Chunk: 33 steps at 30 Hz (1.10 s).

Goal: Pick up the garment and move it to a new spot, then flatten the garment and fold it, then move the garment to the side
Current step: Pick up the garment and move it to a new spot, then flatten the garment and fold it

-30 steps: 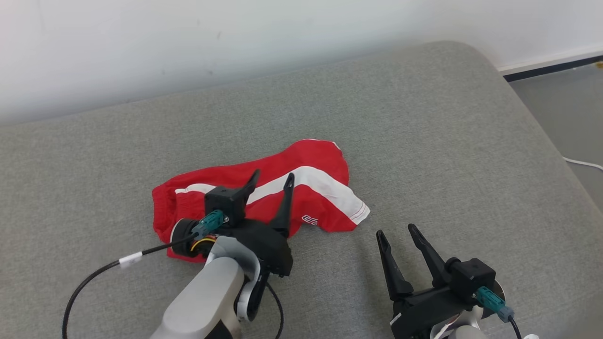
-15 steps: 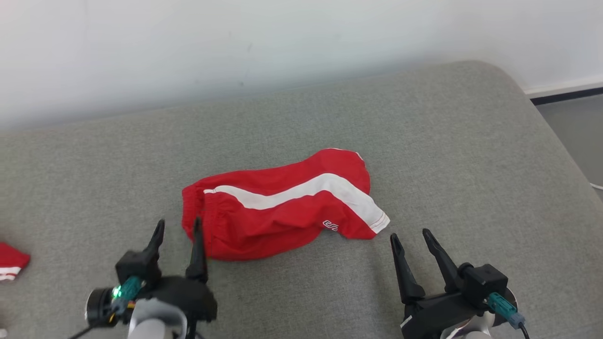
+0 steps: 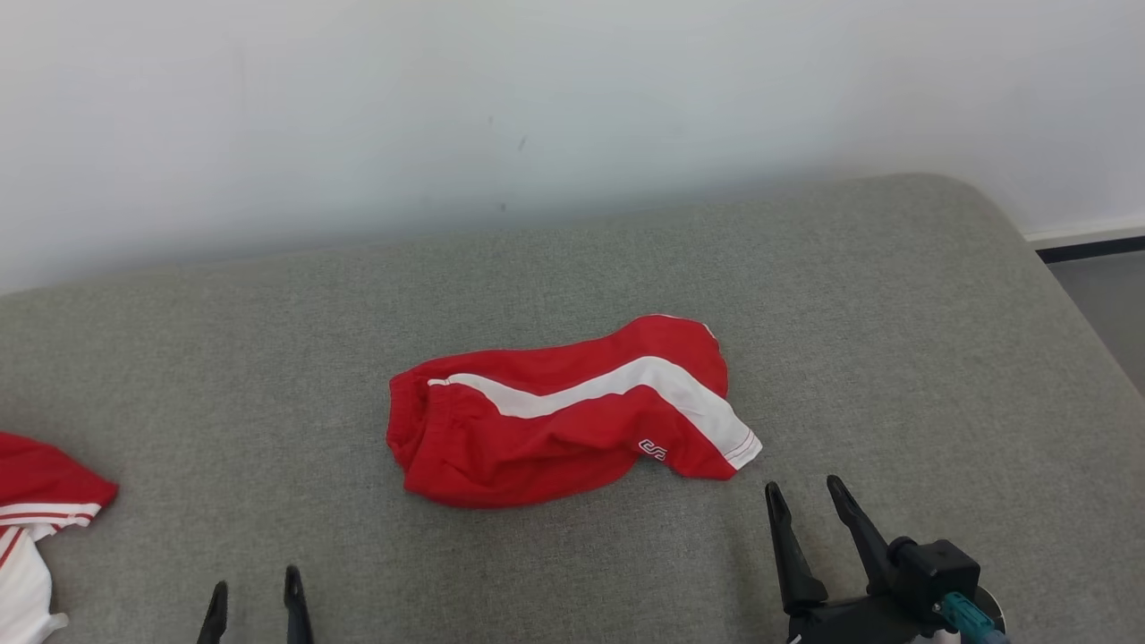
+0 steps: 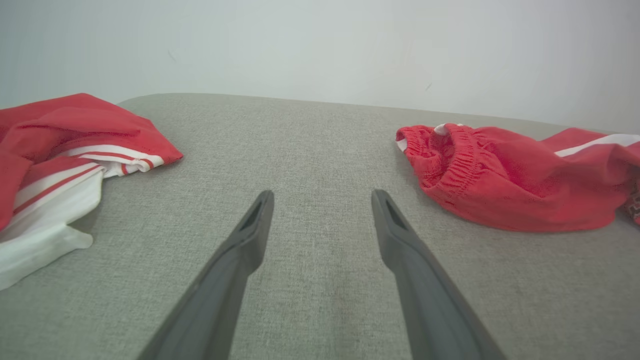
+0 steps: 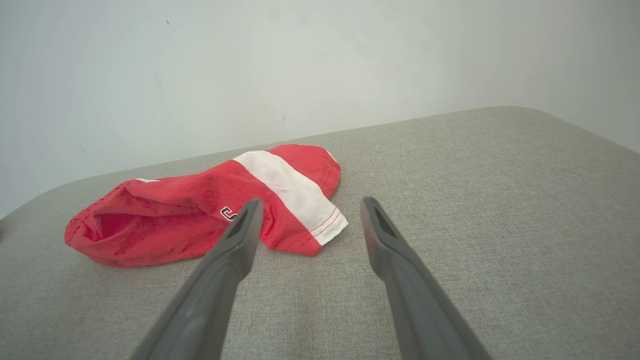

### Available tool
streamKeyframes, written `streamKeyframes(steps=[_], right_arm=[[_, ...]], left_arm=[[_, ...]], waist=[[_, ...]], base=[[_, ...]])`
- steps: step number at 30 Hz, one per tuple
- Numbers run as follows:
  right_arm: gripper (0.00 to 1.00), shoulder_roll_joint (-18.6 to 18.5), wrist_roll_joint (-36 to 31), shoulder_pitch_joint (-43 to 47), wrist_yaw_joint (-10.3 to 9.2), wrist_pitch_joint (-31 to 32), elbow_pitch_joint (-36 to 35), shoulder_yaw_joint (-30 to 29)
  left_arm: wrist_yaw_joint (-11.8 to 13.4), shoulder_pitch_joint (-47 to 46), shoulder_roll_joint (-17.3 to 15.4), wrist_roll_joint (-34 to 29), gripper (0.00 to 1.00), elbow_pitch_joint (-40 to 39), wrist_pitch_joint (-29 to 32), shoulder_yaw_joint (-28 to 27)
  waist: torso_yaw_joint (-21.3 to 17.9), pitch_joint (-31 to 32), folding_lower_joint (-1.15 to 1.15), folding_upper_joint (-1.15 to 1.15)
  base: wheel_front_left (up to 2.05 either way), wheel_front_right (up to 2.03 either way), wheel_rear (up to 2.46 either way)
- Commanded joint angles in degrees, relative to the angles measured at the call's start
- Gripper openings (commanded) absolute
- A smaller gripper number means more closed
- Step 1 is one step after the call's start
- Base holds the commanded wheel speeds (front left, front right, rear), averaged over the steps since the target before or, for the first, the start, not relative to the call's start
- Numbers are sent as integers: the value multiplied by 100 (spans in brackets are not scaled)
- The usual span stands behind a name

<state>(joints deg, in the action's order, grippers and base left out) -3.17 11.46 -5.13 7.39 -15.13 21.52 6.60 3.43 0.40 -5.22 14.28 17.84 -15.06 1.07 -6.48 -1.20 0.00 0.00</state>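
Observation:
The garment (image 3: 564, 416), red shorts with a white side stripe and a small logo, lies folded in a bundle mid-cushion. The left wrist view has the garment (image 4: 505, 175) at the right, its elastic waistband facing me, and in the right wrist view the garment (image 5: 210, 207) sits left of centre. My left gripper (image 3: 255, 595) peeks in at the bottom left, open and empty, well clear of the shorts. My right gripper (image 3: 805, 496) stands open just right of the shorts' white hem, touching nothing. Both wrist views show spread fingers over bare fabric: left gripper (image 4: 322, 197), right gripper (image 5: 307, 205).
A grey upholstered cushion (image 3: 894, 313) bears everything, against a white wall (image 3: 537, 107). Another red and white garment (image 3: 40, 510) lies at the far left edge, also seen as red and white cloth (image 4: 65, 155). The cushion's right edge drops to the floor (image 3: 1109, 304).
My left arm has pulled back off the shorts, down and to the left, leaving them lying free. The head camera has tilted, bringing the second garment into view. The right gripper held its pose.

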Motion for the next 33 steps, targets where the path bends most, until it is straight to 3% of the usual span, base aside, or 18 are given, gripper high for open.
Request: streamKeyframes(steps=[1,9,17,27,33], right_arm=[[100,6,-36,75,19,-3,3,-26],[100,14,-155,223,19,-3,-78,-327],[100,24,-238,312,19,-4,-132,-514],[100,29,-219,348,19,-3,-210,-489],[100,29,-180,270,19,-4,-208,-438]], left_arm=[[-38,159,27,-49,100,-60,-17,-83],[-243,631,157,-365,100,-170,-17,-544],[-256,707,229,-515,100,-222,-18,-801],[-417,499,236,-669,100,-236,-18,-622],[-367,385,237,-613,100,-257,-18,-458]], waist=[[54,59,0,0],[173,150,0,0],[226,197,0,0],[486,153,0,0],[548,111,0,0]], base=[[0,0,0],[0,0,0],[0,0,0],[0,0,0],[0,0,0]])
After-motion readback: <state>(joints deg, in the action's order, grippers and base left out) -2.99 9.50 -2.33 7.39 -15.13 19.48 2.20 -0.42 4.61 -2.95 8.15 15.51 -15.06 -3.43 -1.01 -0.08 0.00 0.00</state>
